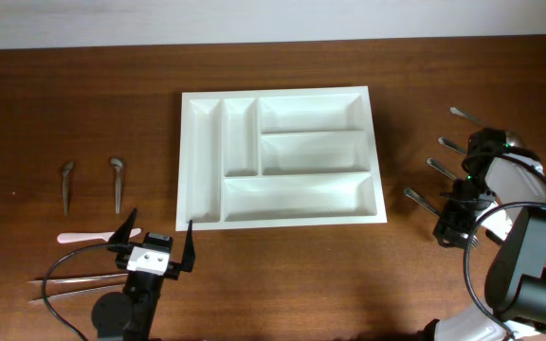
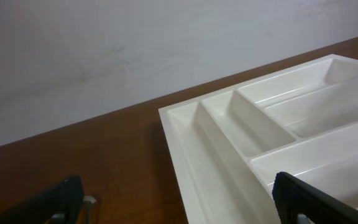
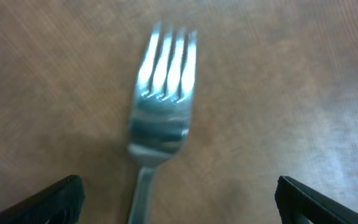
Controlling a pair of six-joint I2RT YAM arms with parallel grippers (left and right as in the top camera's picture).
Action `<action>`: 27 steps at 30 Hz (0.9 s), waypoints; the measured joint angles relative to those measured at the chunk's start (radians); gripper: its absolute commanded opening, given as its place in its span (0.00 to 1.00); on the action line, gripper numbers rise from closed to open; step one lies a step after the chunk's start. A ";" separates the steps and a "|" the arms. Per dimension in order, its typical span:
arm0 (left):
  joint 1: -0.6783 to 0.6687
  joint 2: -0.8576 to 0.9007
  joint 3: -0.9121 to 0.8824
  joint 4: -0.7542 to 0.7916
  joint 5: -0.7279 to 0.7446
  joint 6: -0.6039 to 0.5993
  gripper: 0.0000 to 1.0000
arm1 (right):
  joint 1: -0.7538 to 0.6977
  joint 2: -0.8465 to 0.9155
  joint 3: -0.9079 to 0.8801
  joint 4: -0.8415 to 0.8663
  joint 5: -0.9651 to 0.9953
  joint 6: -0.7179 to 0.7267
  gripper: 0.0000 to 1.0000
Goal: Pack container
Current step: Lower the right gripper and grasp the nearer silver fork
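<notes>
Both jaws stand wide open, holding nothing. Your right gripper hangs over a fork on the right, likely lining up a grab; your left gripper hovers by the empty container's near-left corner, mid-table.

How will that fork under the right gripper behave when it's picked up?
The fork looks like shiny metal, so it is probably stiff and likely slippery in a grip. It lies flat on the wooden table, so its thin handle may be hard to get under. Lying flat, it seems unlikely to roll.
</notes>
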 measured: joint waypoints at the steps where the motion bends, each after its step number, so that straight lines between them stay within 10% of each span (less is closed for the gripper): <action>1: 0.000 0.000 0.000 0.000 0.000 0.000 0.99 | 0.004 0.000 0.000 0.007 0.002 -0.003 0.99; 27: 0.000 0.000 0.000 0.000 0.000 0.000 0.99 | 0.048 0.069 0.010 0.065 0.018 0.029 0.99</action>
